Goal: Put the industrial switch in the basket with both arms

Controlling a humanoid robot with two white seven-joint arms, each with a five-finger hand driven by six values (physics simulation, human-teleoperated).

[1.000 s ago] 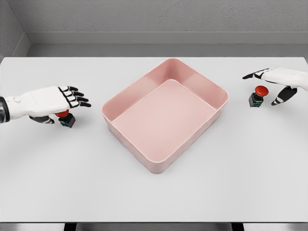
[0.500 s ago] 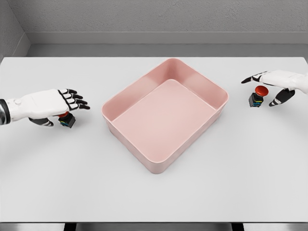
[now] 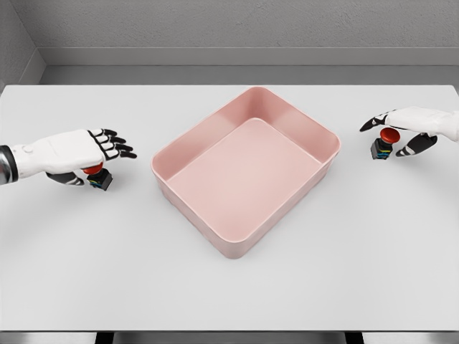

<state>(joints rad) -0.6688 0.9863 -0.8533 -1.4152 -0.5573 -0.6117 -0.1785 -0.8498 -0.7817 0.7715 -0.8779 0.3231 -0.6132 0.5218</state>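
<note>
Only the right hand has sunk lower over its switch since a second ago, and neither switch has shifted on the desk [image 3: 229, 287]. At far left the left hand [image 3: 72, 154] lies over the left switch [image 3: 98, 177], fingers stretched toward the basket and thumb curled beneath, hiding most of the red button; whether it grips or merely covers, I cannot tell. That switch stands on the desk, well apart from the basket's left wall. In the middle the pink basket [image 3: 172, 154] sits skewed, with nothing in it. At far right the right hand [image 3: 409, 129] arches over the right switch [image 3: 383, 143], fingers and thumb spread either side and touching nothing, so it holds nothing yet (the red cap shows plainly between them). The risks, as I judge them: a small, top-heavy switch may tip or skid if one finger reaches it before the thumb; a palm pressing down on the left button could pin it instead of lifting it; and a low carry could clip the rim and shove the basket.
</note>
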